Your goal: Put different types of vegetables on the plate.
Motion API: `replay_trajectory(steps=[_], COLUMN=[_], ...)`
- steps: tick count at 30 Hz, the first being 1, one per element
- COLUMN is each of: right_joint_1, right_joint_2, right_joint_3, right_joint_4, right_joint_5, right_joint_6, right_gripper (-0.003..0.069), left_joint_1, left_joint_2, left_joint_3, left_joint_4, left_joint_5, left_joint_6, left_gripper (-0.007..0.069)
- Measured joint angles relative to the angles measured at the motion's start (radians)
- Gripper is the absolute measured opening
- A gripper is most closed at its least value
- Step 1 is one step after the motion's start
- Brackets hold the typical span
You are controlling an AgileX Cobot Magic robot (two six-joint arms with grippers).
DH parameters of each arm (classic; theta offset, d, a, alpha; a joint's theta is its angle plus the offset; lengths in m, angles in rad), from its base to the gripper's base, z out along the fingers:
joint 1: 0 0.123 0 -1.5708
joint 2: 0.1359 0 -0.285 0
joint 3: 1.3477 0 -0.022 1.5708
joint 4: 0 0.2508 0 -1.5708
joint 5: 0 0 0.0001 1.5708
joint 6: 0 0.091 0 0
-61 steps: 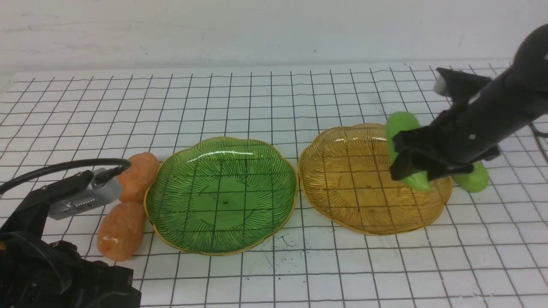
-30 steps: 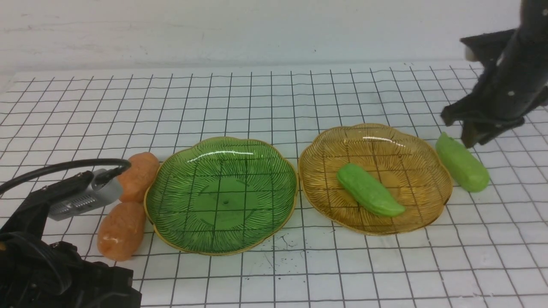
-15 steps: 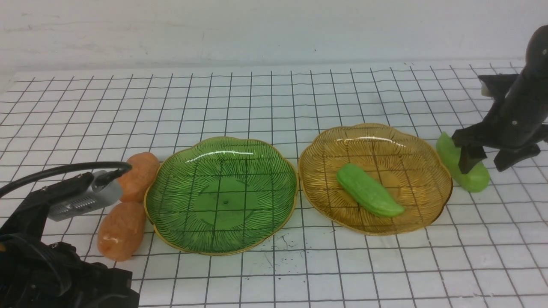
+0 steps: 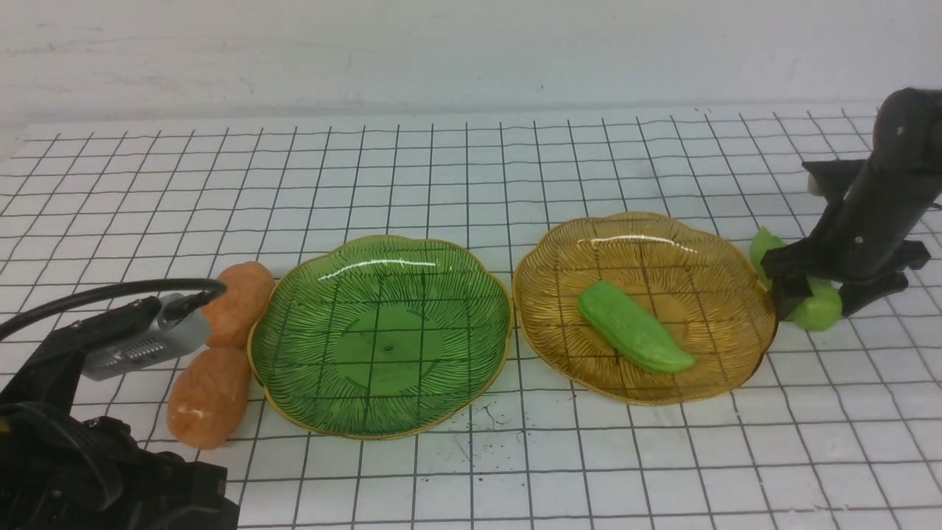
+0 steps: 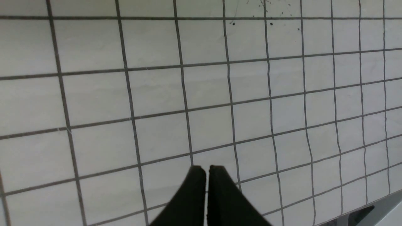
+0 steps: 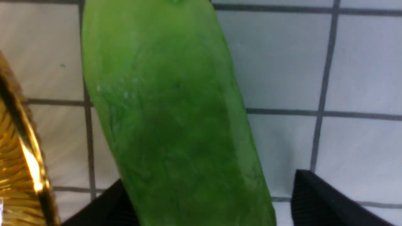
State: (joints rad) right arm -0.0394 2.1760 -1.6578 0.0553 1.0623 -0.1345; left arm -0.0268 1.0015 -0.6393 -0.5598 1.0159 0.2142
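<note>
Lab test bench — white gridded tabletop (image 4: 471,169), bare wall (image 4: 441,51)

Second cucumber (image 4: 821,313): just right of the amber plate (image 4: 706,291); its middle is hidden behind the right gripper (image 4: 817,309).
Second cucumber, right wrist view: both ends cut off by the frame.
Far potato (image 4: 239,294): well left of the amber plate; one corner covered by the left wrist camera (image 4: 136,344).
Left arm (image 4: 66,456): cut off at the frame's corner.

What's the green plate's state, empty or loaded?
Empty: the green plate shows bare glass; near potato and far potato lie outside its rim.
</note>
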Motion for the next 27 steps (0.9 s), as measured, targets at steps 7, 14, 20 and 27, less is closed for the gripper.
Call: replay_trajectory(steps=[7,14,20,27], right_joint_1=[0.0,-0.001,0.057,0.181], right_joint_2=[-0.015,-0.13,-0.175,-0.144], right_joint_3=[-0.155,-0.167,-0.034,0.066], right_joint_4=[-0.015,0.128,0.291,0.243], right_joint_5=[0.15,0.164,0.166,0.168], right_joint_6=[0.003,0.049,-0.031,-0.048], right_gripper=[0.0413,0.0412,0.0412,0.0412], left_joint_1=[0.0,0.0,0.0,0.0], left_joint_2=[0.0,0.0,0.0,0.0], left_joint_3=[0.0,0.0,0.0,0.0], left_joint_4=[0.004,0.08,0.172,0.251], left_joint_5=[0.0,-0.005,-0.12,-0.219], left_joint_6=[0.0,-0.004,-0.044,-0.12], left_gripper=[-0.0004,0.0008,0.0081,0.0232])
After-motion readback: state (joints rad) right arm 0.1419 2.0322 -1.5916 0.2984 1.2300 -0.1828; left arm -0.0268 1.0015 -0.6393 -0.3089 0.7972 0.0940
